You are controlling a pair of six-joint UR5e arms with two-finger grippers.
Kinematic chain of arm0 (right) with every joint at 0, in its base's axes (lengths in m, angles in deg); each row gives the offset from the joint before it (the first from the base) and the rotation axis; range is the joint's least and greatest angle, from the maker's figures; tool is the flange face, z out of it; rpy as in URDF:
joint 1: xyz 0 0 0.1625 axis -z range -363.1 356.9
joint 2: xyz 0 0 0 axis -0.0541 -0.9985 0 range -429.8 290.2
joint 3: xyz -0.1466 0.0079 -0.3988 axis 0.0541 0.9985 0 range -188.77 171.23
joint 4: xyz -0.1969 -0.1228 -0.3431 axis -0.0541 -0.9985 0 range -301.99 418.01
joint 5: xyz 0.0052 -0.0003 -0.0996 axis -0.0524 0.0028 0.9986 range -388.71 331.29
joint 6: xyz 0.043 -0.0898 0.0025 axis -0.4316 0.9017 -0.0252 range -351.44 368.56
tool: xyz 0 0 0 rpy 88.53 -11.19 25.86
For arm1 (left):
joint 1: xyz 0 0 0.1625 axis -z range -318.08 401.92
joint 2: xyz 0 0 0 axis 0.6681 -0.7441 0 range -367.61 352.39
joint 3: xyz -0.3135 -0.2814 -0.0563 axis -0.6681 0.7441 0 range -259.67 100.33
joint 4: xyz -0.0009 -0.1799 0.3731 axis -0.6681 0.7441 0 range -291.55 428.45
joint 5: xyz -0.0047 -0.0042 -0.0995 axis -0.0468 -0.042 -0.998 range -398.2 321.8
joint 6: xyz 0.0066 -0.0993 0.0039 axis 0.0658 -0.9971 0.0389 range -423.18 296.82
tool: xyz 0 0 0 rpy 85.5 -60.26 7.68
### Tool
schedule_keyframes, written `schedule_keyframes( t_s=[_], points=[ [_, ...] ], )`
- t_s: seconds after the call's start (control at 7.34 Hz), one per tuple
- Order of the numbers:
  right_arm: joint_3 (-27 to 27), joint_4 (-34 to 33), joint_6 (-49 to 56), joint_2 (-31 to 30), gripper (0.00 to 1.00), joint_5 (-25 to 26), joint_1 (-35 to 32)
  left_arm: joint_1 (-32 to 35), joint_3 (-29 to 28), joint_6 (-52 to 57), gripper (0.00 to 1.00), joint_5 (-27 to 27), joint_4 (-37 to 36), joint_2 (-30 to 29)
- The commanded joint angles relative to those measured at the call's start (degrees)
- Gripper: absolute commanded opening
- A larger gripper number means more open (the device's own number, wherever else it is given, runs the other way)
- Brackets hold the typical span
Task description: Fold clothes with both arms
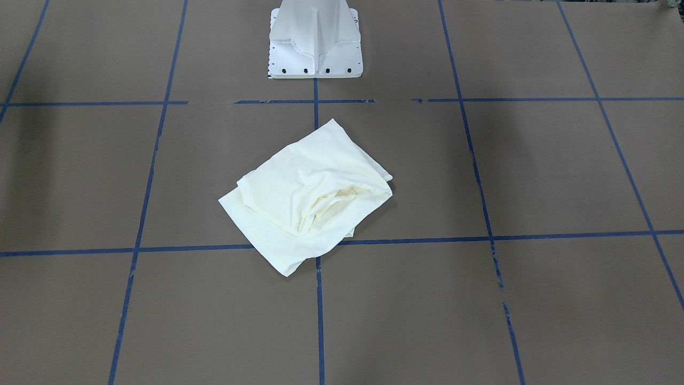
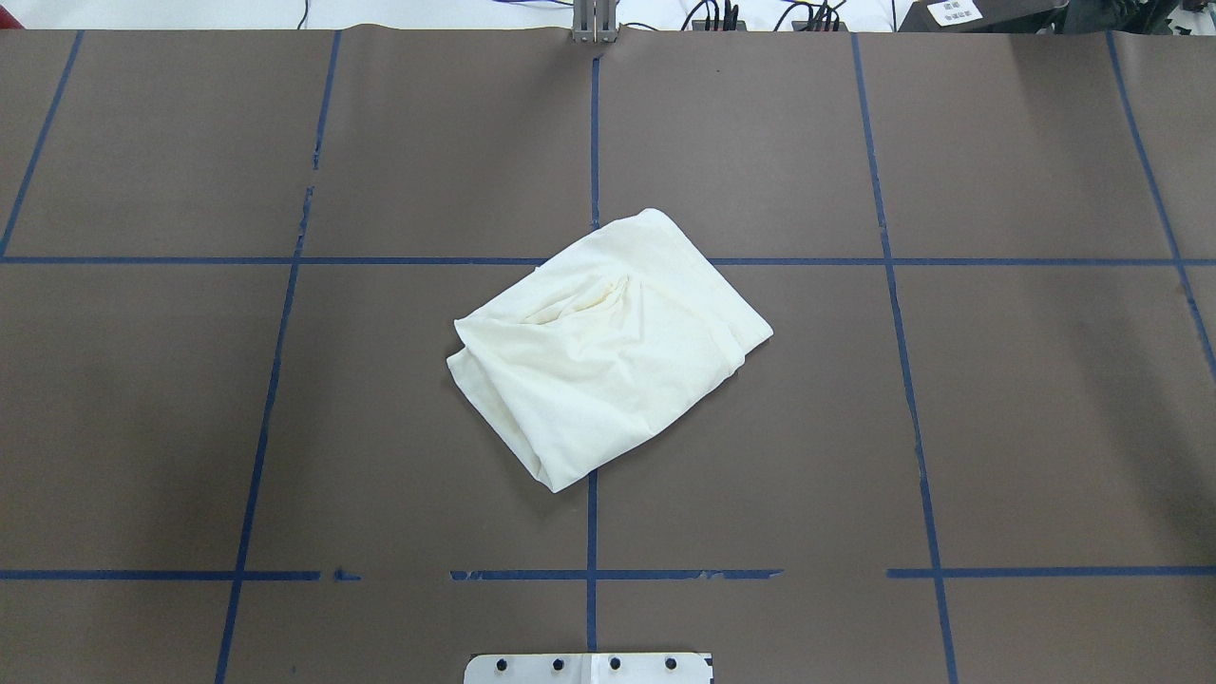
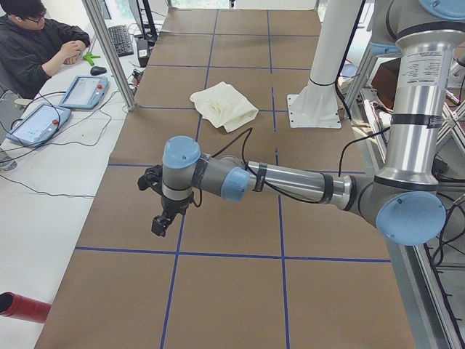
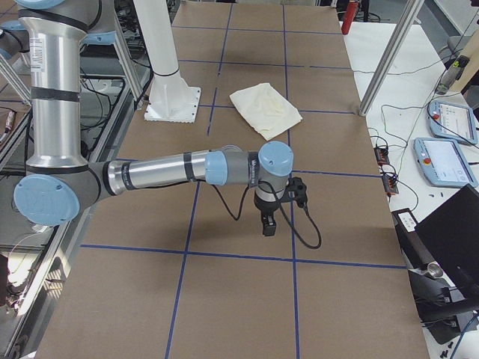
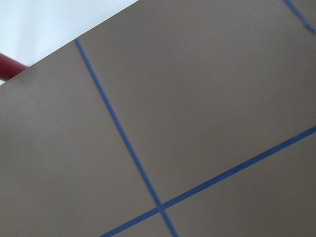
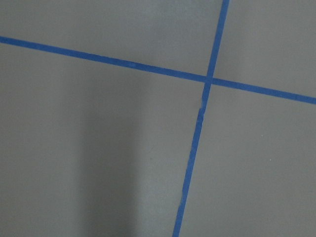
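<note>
The cream shirt (image 2: pixel 608 347) lies folded into a loose, slanted bundle at the middle of the brown table, plain side up, its print hidden. It also shows in the front-facing view (image 1: pixel 310 195), the left side view (image 3: pixel 224 105) and the right side view (image 4: pixel 266 110). My left gripper (image 3: pixel 161 222) hangs over the table far from the shirt, at the table's left end. My right gripper (image 4: pixel 269 223) hangs over the table's right end, also far from the shirt. Neither touches the cloth. Both are open.
The white pedestal base (image 1: pixel 315 40) stands behind the shirt. Blue tape lines (image 2: pixel 592 532) grid the brown table. An operator (image 3: pixel 36 43) sits at a side desk with tablets (image 3: pixel 83 91). A red cylinder (image 3: pixel 22 307) lies off the table's near left edge.
</note>
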Motion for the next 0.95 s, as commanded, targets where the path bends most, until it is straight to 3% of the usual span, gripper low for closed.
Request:
schedule_keyframes(
  t_s=[0.0, 0.14, 0.41, 0.82],
  points=[
    [-0.6, 0.2, 0.8, -1.4, 1.00, 0.5, -0.7, 0.8, -3.4, 1.0, 1.00, 2.2, 4.3, 2.9],
    [-0.6, 0.2, 0.5, -1.7, 1.00, 1.2, -0.8, 0.7, -4.5, -0.6, 1.00, 1.8, 3.9, 2.1],
    [0.3, 0.1, -0.3, -2.1, 1.00, 0.9, -0.8, 0.2, -2.8, -18.3, 1.00, -1.8, 2.9, 2.6],
    [1.1, 0.1, -0.7, -1.7, 1.00, 0.4, -0.8, -2.2, -2.1, -24.5, 1.00, -9.0, -1.9, 2.8]
  ],
)
